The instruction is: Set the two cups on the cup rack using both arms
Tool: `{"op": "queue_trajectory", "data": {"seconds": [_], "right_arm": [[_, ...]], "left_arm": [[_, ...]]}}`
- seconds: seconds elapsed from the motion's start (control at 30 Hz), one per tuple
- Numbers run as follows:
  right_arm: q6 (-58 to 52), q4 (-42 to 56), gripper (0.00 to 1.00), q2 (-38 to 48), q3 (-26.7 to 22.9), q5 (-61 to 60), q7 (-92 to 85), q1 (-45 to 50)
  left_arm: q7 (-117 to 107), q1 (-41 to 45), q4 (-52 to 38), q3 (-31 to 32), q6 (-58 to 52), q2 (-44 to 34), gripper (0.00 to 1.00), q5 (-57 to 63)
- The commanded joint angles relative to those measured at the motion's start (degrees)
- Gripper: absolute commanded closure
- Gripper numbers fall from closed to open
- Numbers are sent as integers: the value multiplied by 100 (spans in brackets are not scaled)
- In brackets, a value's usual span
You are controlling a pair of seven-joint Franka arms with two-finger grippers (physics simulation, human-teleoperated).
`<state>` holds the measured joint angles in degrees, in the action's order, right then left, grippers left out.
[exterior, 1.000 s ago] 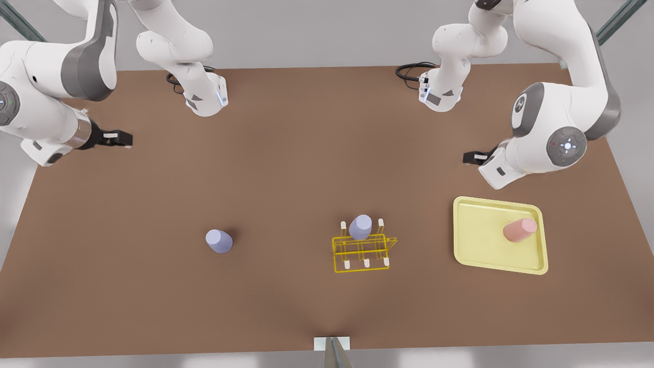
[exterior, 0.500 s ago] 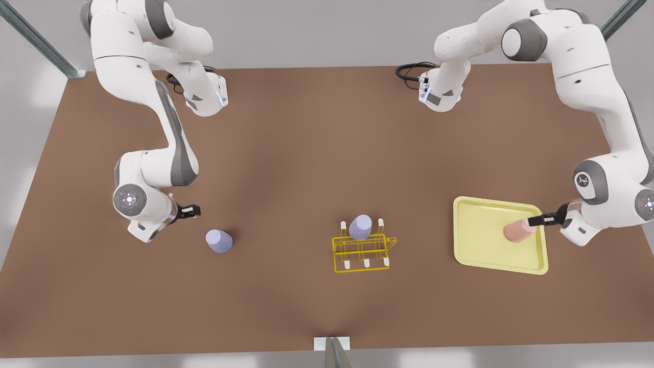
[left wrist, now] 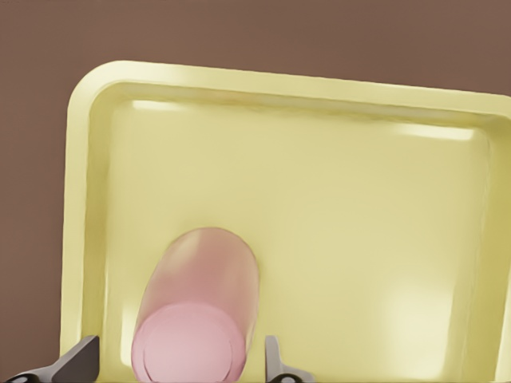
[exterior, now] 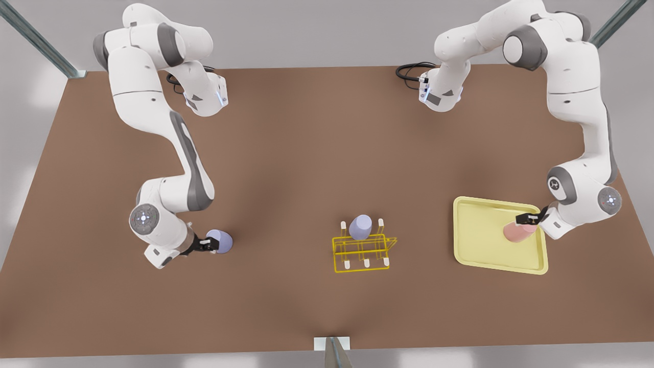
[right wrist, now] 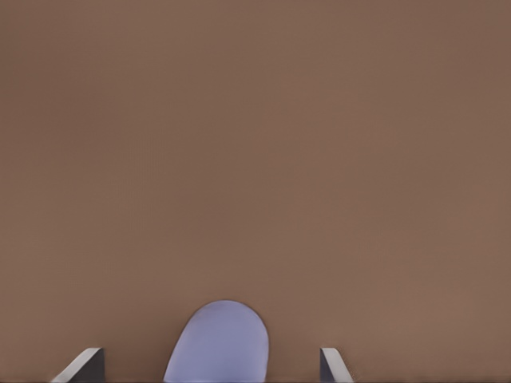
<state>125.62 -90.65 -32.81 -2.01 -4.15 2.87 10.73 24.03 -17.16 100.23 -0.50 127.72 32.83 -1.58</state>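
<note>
Between spread fingers of left pincer [left wrist: 176, 363]: pink cup [left wrist: 200, 311]. Lavender cup [right wrist: 219, 343] between open right pincer [right wrist: 211, 367] fingers.

The desk [exterior: 306, 168] looks matt brown; the tray [exterior: 480, 255] is smooth, slightly glossy plastic; the rack [exterior: 360, 254] is thin yellow wire; the arms [exterior: 179, 153] have glossy white shells

We see the salmon pink cup [exterior: 517, 231] standing upright on the pale yellow tray [exterior: 485, 255] near the counter's edge at the front view's right. The lavender cup [exterior: 219, 240] stands on the bare counter. Between them sits the yellow wire cup rack [exterior: 363, 250], carrying a second lavender cup [exterior: 360, 227] on its pegs.
</note>
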Motion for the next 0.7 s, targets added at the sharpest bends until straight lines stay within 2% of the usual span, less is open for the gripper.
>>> {"op": "queue_trajectory", "data": {"seconds": [0.0,0.47,0.5,0.67], "right_arm": [[50,-93,0,-6,7,-42,407,43],[67,-691,0,-155,-1,-42,407,175],[138,-638,0,-313,-1,-42,407,175],[568,-603,0,-489,-1,-59,460,175]], "left_arm": [[1034,11,110,-12,525,22,0,0],[1043,134,189,-170,710,286,0,-176],[1043,143,189,-170,701,268,15,-176],[1051,178,189,-161,640,84,17,-176]]}}
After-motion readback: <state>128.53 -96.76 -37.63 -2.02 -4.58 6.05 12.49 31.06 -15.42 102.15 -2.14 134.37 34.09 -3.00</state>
